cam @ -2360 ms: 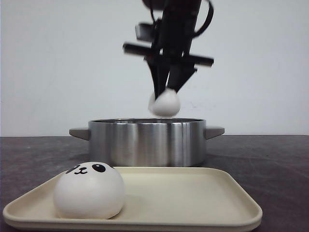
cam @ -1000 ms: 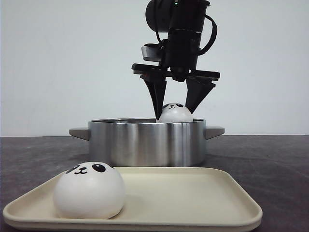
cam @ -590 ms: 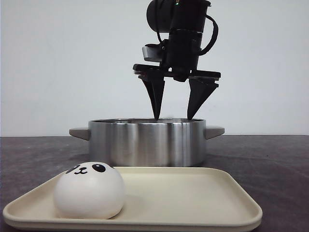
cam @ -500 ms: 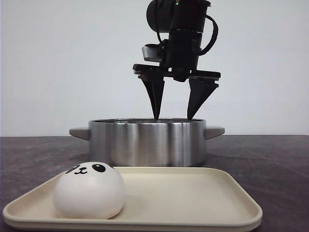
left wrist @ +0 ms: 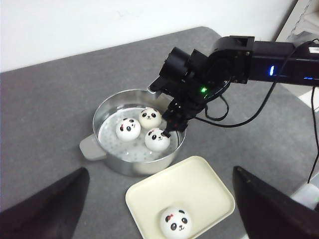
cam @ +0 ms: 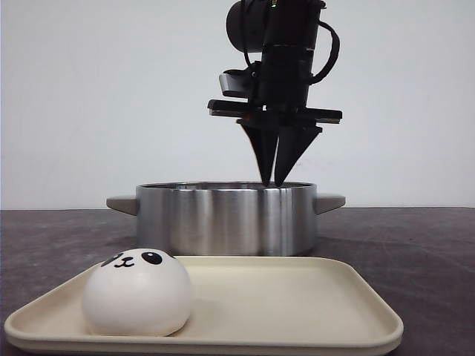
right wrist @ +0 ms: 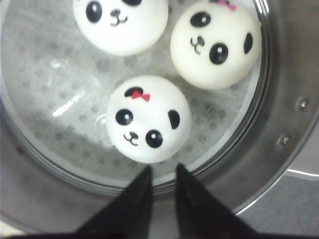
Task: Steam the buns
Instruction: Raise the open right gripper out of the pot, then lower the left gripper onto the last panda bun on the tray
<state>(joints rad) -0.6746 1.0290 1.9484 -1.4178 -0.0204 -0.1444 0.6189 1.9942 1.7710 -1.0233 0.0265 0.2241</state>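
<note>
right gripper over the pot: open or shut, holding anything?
Nearly shut, holding nothing. The right gripper has its fingers almost together above the steamer pot; the right wrist view shows only a thin gap between them, and the nearest bun lies free.

The right gripper [cam: 274, 180] was held pointing straight down from its black arm, its two tapered fingers [right wrist: 137, 201] drawn nearly together with only a narrow slit between the tips. The left gripper's fingers [left wrist: 47, 211] were spread wide apart.
</note>
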